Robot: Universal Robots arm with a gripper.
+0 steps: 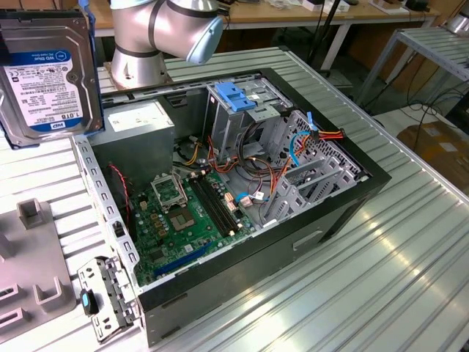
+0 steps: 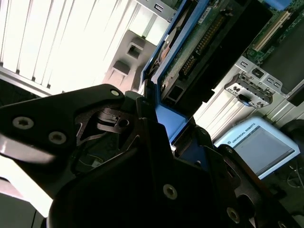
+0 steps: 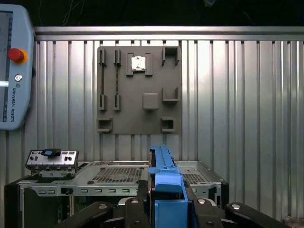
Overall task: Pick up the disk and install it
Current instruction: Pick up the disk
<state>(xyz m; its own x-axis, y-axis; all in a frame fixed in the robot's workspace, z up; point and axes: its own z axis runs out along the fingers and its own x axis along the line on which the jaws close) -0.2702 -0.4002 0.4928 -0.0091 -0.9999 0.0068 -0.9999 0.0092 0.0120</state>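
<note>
Disk [image 1: 45, 73] sits closest to the lens in the exterior view, held high at that view's left w/ its label side facing out and blue rails [image 1: 93, 73] along its edges. The open PC case [image 1: 242, 191] on the tabletop [image 1: 396, 271] lies lower & toward that view's right. Its blue-topped drive cage [image 1: 238, 99] is well apart from the disk. Second wrist view: my pincer [image 2: 164, 118] is clamped on the disk [image 2: 204, 42], circuit-board side showing, long axis running straight out from my fingers. First wrist view: disk [image 3: 164, 175] stands edge-on between my fingers [image 3: 140, 204], one blue rail toward the cam. The grey fixture plate [image 3: 140, 90] & teach pendant [image 3: 12, 71] lie beyond, w/ the case rim near the disk. My read: pick-up's done, install isn't. The cage is off toward the exterior view's right & down from what I'm holding.
</note>
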